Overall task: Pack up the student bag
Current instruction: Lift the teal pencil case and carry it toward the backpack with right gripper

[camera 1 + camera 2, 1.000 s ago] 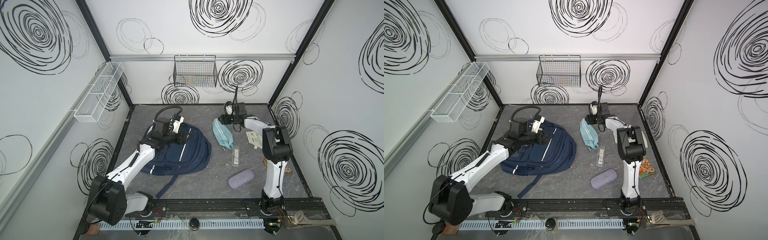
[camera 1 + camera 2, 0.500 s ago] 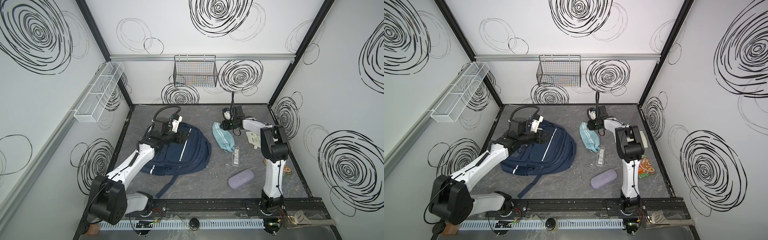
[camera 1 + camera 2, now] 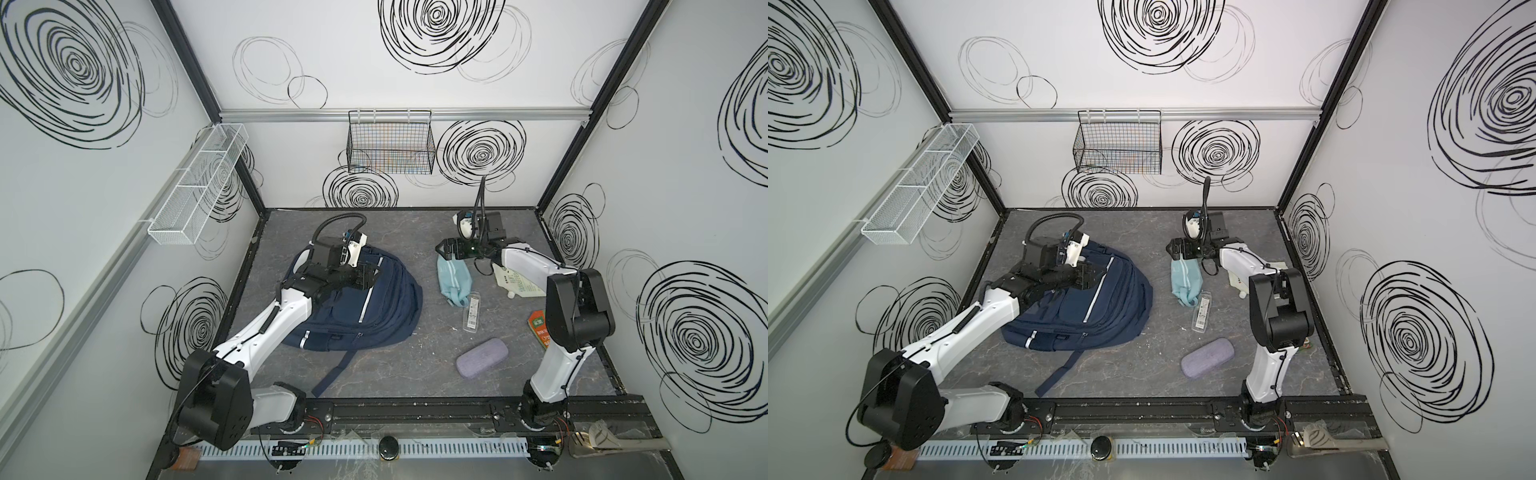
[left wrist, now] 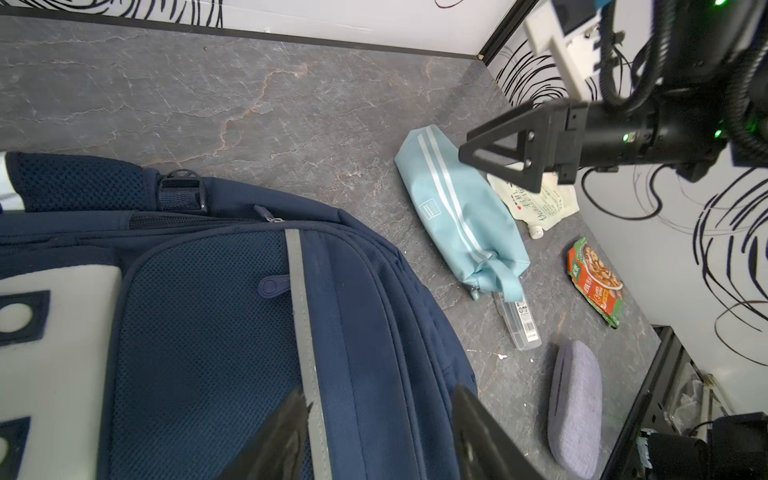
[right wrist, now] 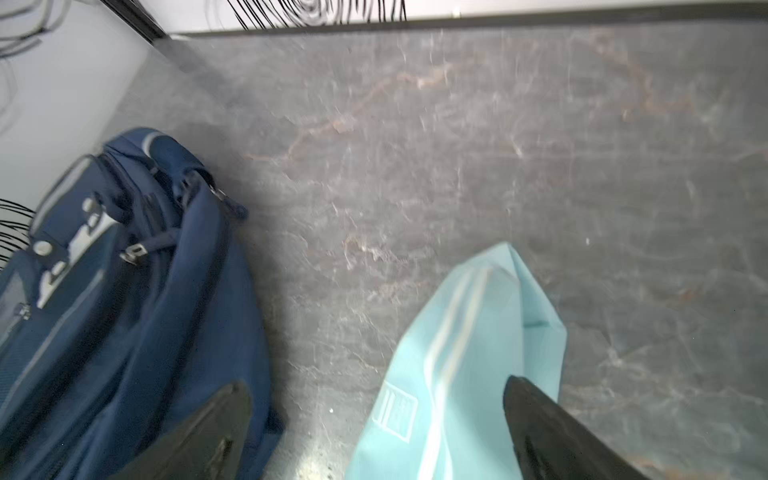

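Note:
The student bag, a navy backpack with silver stripes, lies flat on the left half of the floor. My left gripper hovers over the bag's upper part, open, with only flat fabric showing between its fingers. My right gripper stands open wide just above the far end of a light blue pouch, and holds nothing. The bag shows to one side of it.
Right of the bag lie a clear pen box, a purple glasses case, a white spouted pack and an orange-green snack packet by the right arm. A wire basket hangs on the back wall, a mesh shelf on the left wall.
My right gripper has shifted a little right and back toward me over the pouch's far end, and its jaws have opened wide. The left arm has barely moved.

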